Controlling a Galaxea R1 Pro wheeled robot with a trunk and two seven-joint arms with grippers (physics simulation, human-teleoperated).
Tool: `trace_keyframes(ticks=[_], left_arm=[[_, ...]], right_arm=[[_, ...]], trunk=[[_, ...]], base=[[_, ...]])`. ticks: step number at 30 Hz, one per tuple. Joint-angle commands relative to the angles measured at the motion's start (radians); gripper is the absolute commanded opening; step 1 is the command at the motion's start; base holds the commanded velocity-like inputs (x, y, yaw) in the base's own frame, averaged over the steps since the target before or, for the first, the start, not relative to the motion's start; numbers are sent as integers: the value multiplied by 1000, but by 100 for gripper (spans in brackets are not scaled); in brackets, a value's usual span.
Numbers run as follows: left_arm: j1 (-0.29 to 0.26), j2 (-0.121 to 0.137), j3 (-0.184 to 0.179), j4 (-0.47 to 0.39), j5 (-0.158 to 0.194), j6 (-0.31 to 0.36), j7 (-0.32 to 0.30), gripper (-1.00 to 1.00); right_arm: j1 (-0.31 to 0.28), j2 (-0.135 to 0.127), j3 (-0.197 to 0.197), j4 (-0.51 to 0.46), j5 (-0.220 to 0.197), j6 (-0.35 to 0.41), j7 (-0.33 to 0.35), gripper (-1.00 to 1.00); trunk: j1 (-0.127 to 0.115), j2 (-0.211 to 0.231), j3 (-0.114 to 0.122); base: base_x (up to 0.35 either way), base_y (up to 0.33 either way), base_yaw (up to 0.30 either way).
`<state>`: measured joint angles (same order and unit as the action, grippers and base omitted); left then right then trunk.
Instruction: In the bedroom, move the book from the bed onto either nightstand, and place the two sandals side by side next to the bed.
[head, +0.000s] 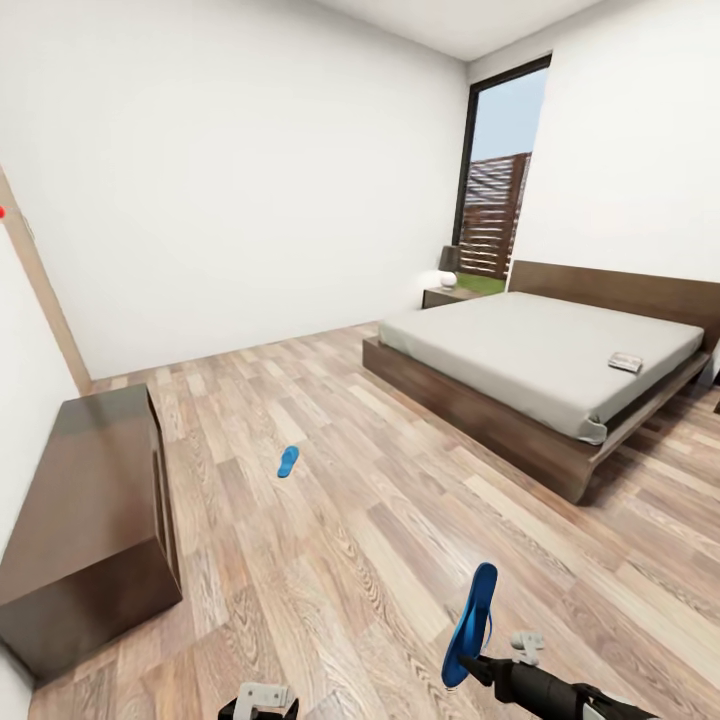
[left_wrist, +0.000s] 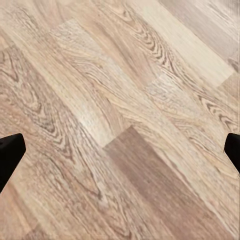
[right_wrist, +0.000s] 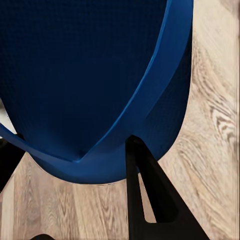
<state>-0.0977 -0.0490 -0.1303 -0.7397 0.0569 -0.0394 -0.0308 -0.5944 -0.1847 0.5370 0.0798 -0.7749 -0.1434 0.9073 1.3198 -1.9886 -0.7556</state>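
Nearest my camera, the right gripper (head: 478, 668) has its fingers (right_wrist: 145, 195) pinching one blue sandal (head: 471, 624) at one end, so the sole stands nearly upright above the wood-plank floor (head: 380, 540). I judge the sandal light and flexible: held by one end it may sag or swing, and the smooth foam could slip, so a hold across the sole near the strap looks safer to me than the extreme tip. The left gripper (head: 262, 700) hangs low over bare floor, its fingers (left_wrist: 10, 155) spread wide and holding nothing.

The second sandal (head: 288, 461) lies flat on the floor, between the bed (head: 540, 370) and the long low cabinet (head: 90, 520). I expect a flat pick there to need the fingers over the sole's edge. The book (head: 626, 362) rests on the mattress near the right side, about midway to the headboard (head: 620, 290); thin and light, it should be taken by an edge. The nightstand (head: 447, 295) with its lamp (head: 449, 266) stands beside the bed under the window (head: 500, 180).

Obstructions: the cabinet crowds my left; the bed's low frame borders the placing zone.
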Motion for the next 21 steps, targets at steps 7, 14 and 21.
trace_keyframes(ticks=[7, 14, 21], left_arm=[[0, 0, 0, 0, 6, -3, -3, 100], [0, 0, 0, 1, 7, -2, -3, 100], [0, 0, 0, 2, 7, -3, -3, 100]], right_arm=[[-2, 1, 7, 3, -7, -7, 4, -100], [-1, 1, 7, 3, -6, -7, 4, -100], [-1, 1, 7, 3, -6, -7, 4, -100]], trunk=[[0, 0, -1], [0, 0, -1], [0, 0, -1]], base=[[263, -175, 0], [261, -179, 0], [261, -179, 0]])
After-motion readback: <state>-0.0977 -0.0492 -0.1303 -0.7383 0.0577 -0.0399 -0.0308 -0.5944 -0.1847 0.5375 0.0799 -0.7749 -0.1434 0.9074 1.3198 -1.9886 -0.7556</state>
